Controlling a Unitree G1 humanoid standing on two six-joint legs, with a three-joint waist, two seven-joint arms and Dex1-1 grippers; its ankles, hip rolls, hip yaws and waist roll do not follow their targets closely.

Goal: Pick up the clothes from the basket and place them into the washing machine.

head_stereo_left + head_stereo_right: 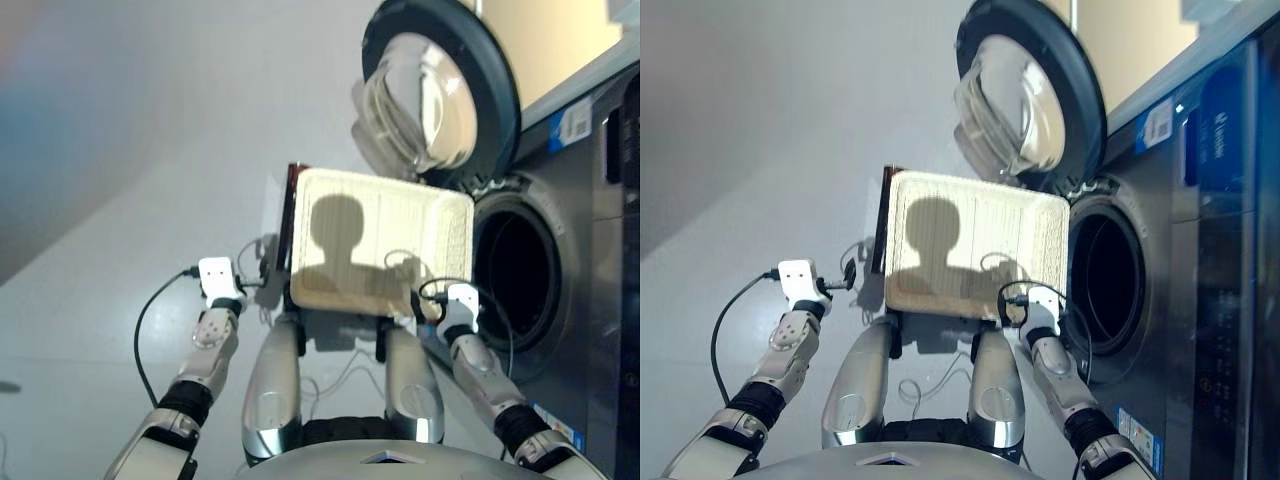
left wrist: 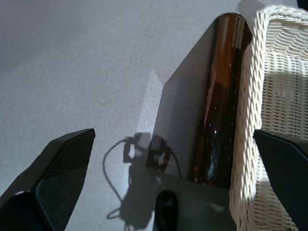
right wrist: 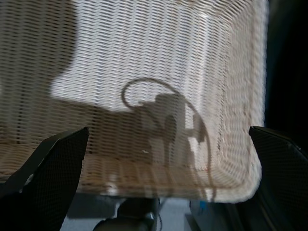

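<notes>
1. Head view: we see the basket (image 1: 385,240) sitting just left of the washing machine (image 1: 520,270), whose door (image 1: 440,90) is swung open.
2. Left end effector (image 2: 159,183) and right end effector (image 3: 163,178) both released, holding nothing.

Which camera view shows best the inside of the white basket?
The left eye view: the whole basket shows there, with no clothes in it. The right eye view shows the same. The right wrist view shows only part of its floor and rim up close; the left wrist view shows only one side wall and a strip of the inside.
</notes>
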